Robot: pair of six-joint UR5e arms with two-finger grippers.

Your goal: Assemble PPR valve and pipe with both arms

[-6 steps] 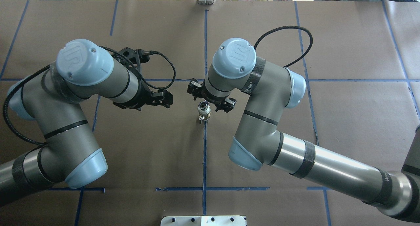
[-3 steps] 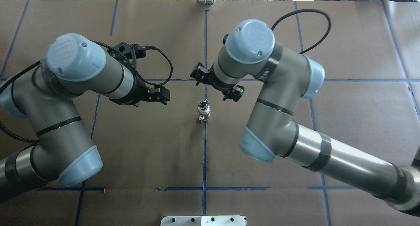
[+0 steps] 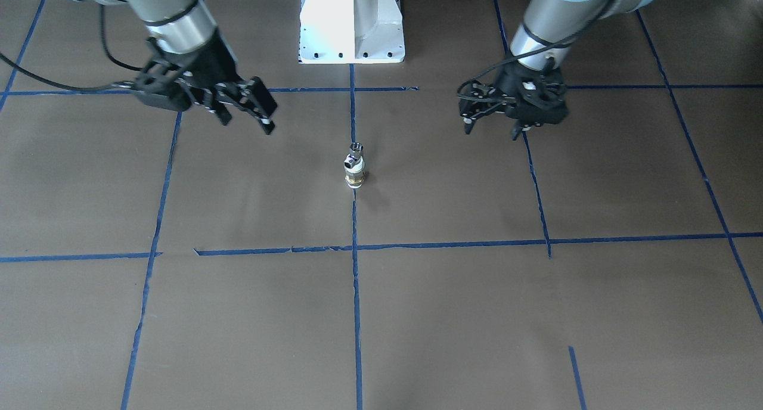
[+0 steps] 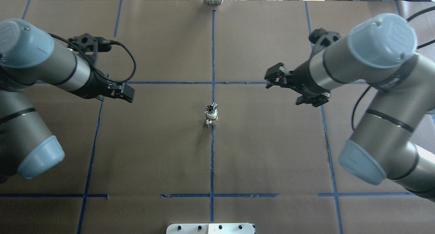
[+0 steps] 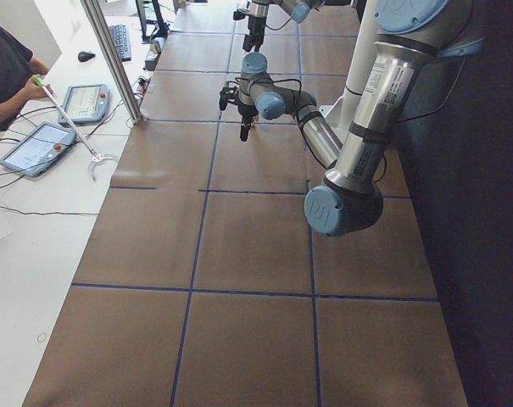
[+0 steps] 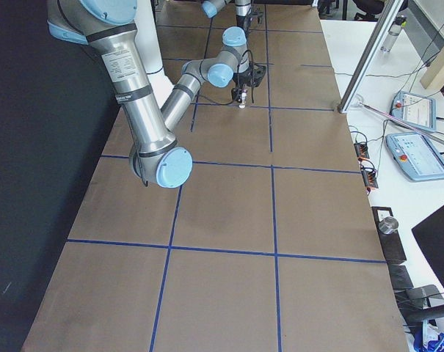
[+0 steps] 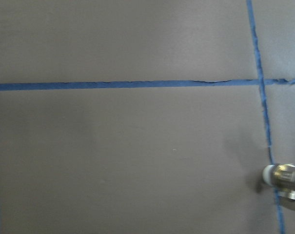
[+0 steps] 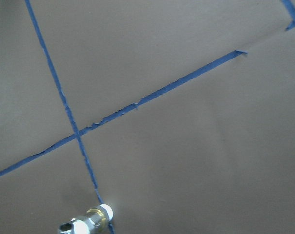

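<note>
**Item: valve and pipe piece** (image 4: 211, 115). One piece, small, with a brass foot, a white band and a chrome top.
- Position: it stands upright on the table (image 4: 153, 152), on the lengthwise blue tape line (image 4: 211, 159), a little nearer the robot than the tape crossing.
- Contact: nothing grips it and nothing touches it.
- Front-facing view: it stands alone, roughly midway between the two arms.
- Wrist views: it shows only at the frame's edge, low right in the left wrist camera (image 7: 282, 176) and at the bottom in the right wrist camera (image 8: 86, 223).

**Item: left gripper** (image 3: 491, 130).
- State: fingers apart and empty, tips pointing down toward the table.
- Position: it hangs above the paper, well apart from the piece on the robot's left side and slightly farther out across the table. In the overhead view it sits near the left tape line (image 4: 127, 93).

**Item: right gripper** (image 3: 249, 124).
- State: fingers spread wide and empty, tilted toward the middle of the table.
- Position: it is well apart from the piece on the robot's right side. In the overhead view it lies over the crosswise tape line (image 4: 283, 91).

**Other items.**
- White base plate (image 3: 351, 22), at the robot's edge of the table.
- Seated operator (image 5: 6, 76), beside the table's far edge.
</note>
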